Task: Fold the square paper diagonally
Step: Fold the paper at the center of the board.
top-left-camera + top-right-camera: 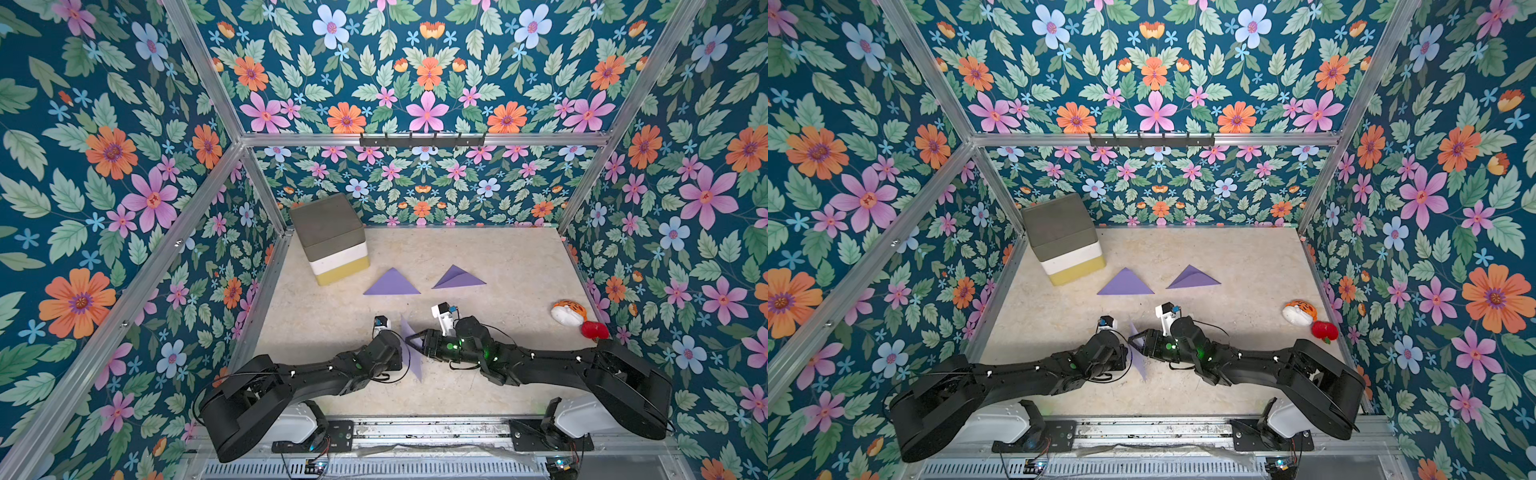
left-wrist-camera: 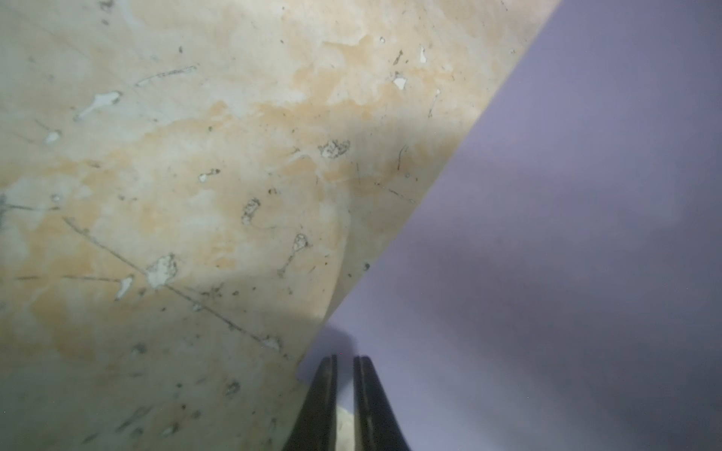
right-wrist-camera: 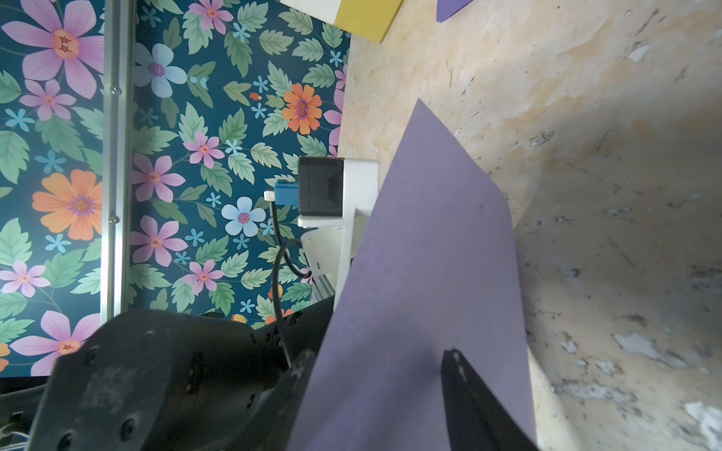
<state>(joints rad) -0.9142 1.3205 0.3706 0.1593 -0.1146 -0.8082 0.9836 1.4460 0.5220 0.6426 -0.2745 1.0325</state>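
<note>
blocks [image 1: 332, 237], folded triangles [image 1: 392, 284] — well beyond upright paper [image 1: 415, 365]

— Where are your eyes?
— Two overhead, side by side, looking steeply down at the whole mottled beige worktop [image 1: 519, 257]. One on each wrist, very near it, both catching the purple paper sheet [image 2: 566, 234].
</note>
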